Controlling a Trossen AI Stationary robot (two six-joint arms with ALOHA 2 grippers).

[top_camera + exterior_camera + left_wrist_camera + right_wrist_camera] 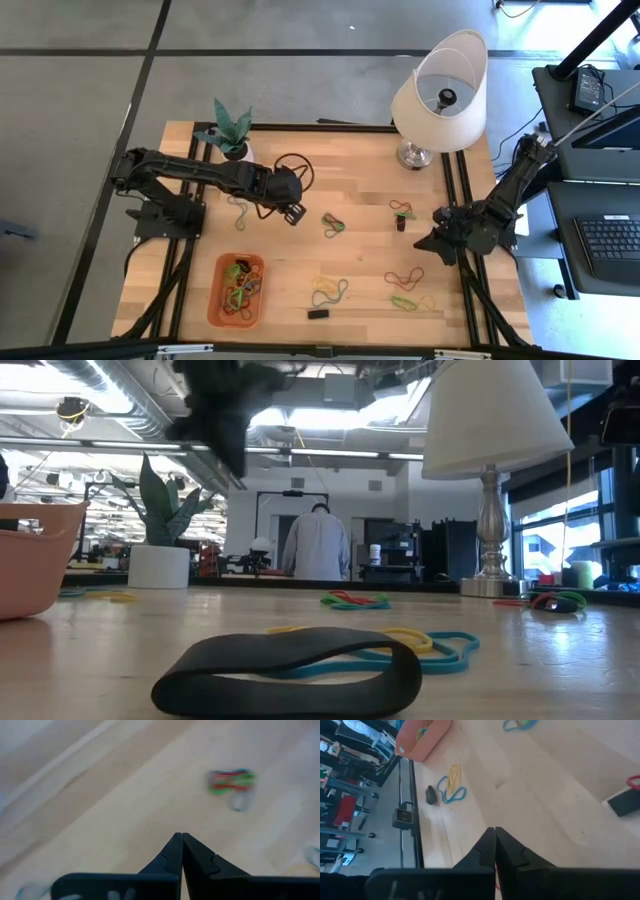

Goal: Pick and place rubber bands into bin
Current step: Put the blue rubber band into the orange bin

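The orange bin point(237, 290) sits near the table's front left with several rubber bands inside; it also shows in the right wrist view point(422, 737). Loose rubber bands lie scattered: a green and dark cluster point(333, 225), a red and green one point(231, 781), yellow ones point(330, 290), and red and green ones point(405, 290). My left gripper point(296, 215) hangs shut above bare wood between the bin and the middle cluster, fingertips together point(181, 837). My right gripper point(422, 242) is shut near the right edge, above the table point(494, 830), holding nothing.
A white pot with a green plant point(232, 135) stands at the back left, and a lamp point(440, 95) at the back right. A small black piece point(318, 314) lies near the front edge, and a dark block point(400, 225) right of centre. A person point(317, 545) stands beyond the table.
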